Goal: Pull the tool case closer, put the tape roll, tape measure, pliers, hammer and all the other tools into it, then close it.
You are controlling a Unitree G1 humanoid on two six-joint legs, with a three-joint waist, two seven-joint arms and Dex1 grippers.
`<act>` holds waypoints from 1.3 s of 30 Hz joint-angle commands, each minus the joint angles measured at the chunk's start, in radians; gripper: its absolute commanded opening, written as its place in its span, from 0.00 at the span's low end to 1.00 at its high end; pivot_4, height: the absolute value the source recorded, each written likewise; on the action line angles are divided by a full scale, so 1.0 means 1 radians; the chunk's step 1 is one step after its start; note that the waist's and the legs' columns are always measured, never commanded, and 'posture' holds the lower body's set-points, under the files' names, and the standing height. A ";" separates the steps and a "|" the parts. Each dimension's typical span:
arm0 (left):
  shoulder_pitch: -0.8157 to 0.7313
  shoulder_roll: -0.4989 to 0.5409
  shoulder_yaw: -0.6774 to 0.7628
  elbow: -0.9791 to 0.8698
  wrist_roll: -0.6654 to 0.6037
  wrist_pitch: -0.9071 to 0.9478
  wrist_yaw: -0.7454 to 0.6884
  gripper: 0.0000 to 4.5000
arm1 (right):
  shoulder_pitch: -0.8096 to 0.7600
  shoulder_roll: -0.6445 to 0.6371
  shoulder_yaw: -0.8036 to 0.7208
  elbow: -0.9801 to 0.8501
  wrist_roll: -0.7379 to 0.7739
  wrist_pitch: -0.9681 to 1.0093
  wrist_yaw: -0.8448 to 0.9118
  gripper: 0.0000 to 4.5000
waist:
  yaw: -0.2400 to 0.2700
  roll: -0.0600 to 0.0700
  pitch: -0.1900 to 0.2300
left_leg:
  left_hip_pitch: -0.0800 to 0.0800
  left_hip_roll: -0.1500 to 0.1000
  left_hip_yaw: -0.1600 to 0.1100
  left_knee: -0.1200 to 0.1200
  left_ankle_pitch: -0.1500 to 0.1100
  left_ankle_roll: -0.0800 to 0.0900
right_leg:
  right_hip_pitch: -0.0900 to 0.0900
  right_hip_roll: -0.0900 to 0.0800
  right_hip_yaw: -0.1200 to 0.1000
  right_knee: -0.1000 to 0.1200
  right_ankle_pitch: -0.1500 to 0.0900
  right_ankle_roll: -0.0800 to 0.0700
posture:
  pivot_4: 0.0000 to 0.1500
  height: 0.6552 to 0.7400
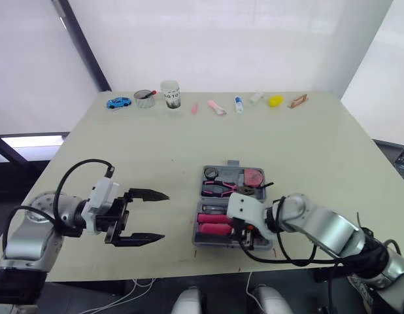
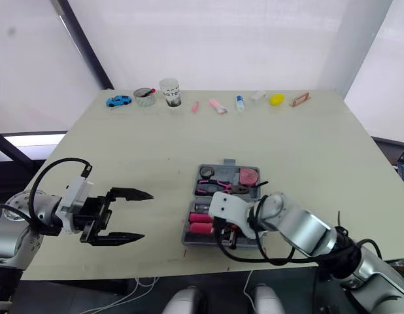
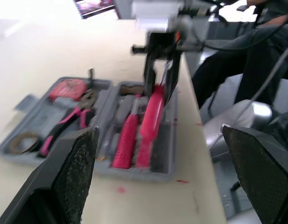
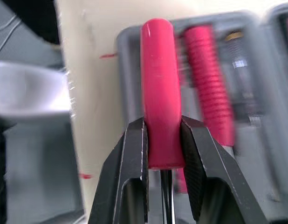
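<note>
Your right jaws pinch the smooth pink tool handle [image 4: 158,70] over the grey plastic case [image 3: 134,171], lower centre; released askew (end-held), it could block closing; left jaws spread wide.

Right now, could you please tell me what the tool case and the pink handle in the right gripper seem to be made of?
Tool case: grey moulded plastic, matte, judging by its shaped recesses. Pink handle, clamped in the right gripper: smooth, glossy, with a highlight streak; probably plastic or rubber, cannot tell which.
</note>
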 commanded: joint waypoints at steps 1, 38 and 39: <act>0.019 0.008 0.023 -0.027 -0.013 -0.025 -0.056 1.00 | -0.030 0.013 0.023 -0.005 -0.026 0.010 -0.011 0.10 | 0.000 0.000 0.000 | 0.000 0.000 0.001 0.000 0.000 0.000 | 0.000 0.000 0.000 0.001 0.000 0.000 | 1.00 1.00; 0.047 0.085 -0.045 0.082 -0.052 -0.136 -0.057 1.00 | -0.001 0.125 0.010 0.079 -0.093 -0.057 -0.008 0.52 | -0.001 0.000 0.000 | 0.000 0.001 0.004 0.000 0.000 0.000 | -0.001 0.000 -0.001 0.001 -0.001 -0.001 | 1.00 1.00; 0.046 0.085 -0.046 0.084 -0.053 -0.137 -0.057 1.00 | 0.009 0.125 -0.011 0.079 -0.082 -0.072 -0.003 0.52 | -0.001 0.000 0.000 | 0.000 0.001 0.004 0.000 0.000 0.000 | -0.001 0.000 -0.001 0.001 -0.001 -0.001 | 1.00 1.00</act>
